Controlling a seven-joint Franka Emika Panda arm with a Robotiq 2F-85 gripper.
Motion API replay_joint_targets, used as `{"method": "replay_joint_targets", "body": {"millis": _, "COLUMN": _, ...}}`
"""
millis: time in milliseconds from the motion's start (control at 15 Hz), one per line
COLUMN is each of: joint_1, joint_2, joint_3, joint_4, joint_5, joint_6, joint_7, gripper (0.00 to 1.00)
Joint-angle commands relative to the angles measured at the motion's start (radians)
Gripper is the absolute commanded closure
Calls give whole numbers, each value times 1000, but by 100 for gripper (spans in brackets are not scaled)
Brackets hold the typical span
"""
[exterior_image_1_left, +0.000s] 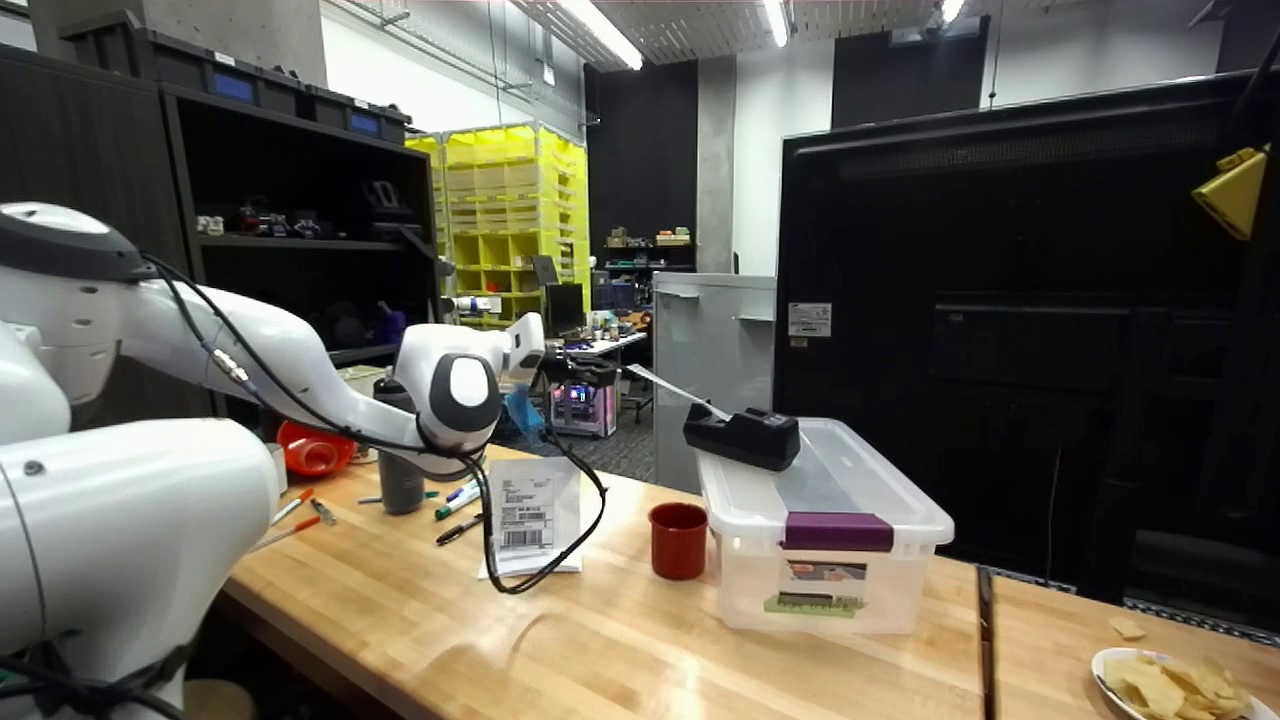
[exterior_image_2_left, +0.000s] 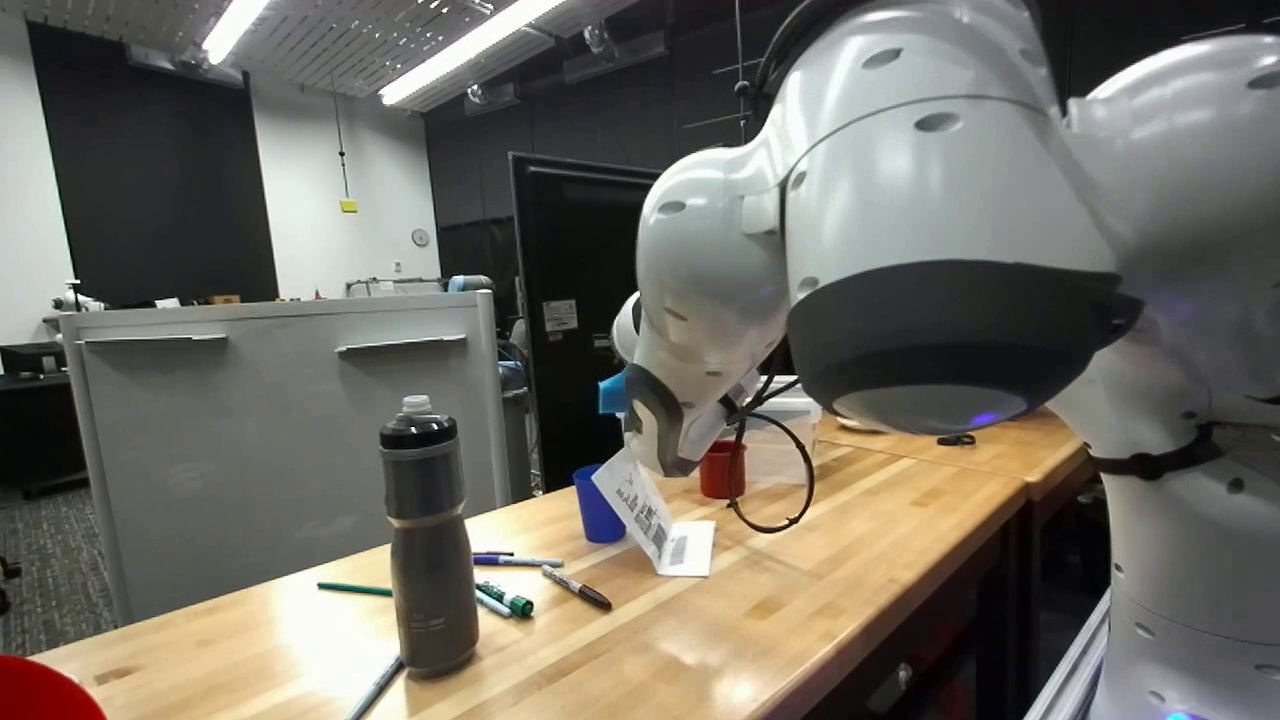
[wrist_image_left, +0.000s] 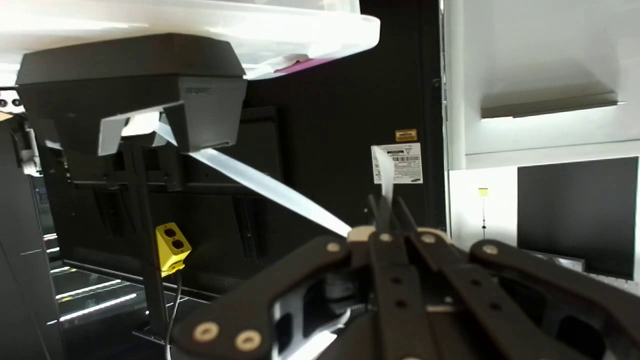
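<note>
My gripper (exterior_image_1_left: 608, 373) hangs in the air to the left of the tape dispenser and above the table. In the wrist view its slim black fingertips (wrist_image_left: 387, 212) are together, with a piece of pale tape between them whose loose end sticks up past the tips. A strip of tape (wrist_image_left: 280, 190) stretches from the black dispenser (wrist_image_left: 130, 85) to the finger linkage, where part of it is hidden. The dispenser rests tilted on the lid of a clear plastic box (exterior_image_1_left: 820, 570) with a purple latch. The arm hides the gripper in an exterior view.
A red mug (exterior_image_1_left: 679, 541) stands beside the box. Folded printed paper (exterior_image_1_left: 530, 510), a blue cup (exterior_image_2_left: 600, 510), several markers and a grey bottle (exterior_image_2_left: 432, 560) are on the table. Cable loops hang from the arm. A chip plate (exterior_image_1_left: 1110, 680) lies right of the box, before a black screen (exterior_image_1_left: 1000, 400).
</note>
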Motion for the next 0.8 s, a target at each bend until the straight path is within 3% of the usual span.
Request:
{"method": "replay_joint_targets", "body": {"millis": 0, "joint_1": 103, "joint_2": -52, "joint_3": -55, "joint_4": -60, "joint_5": -23, "joint_6": -1, "joint_7": 6, "gripper": 100}}
{"method": "replay_joint_targets", "body": {"millis": 600, "joint_1": 183, "joint_2": -64, "joint_3": -102, "joint_4": -94, "joint_5": -29, "joint_6": 0, "joint_7": 7, "gripper": 100}}
{"method": "replay_joint_targets", "body": {"millis": 733, "joint_1": 175, "joint_2": -82, "joint_3": -84, "joint_4": -78, "joint_5": 40, "joint_6": 0, "joint_7": -64, "gripper": 100}}
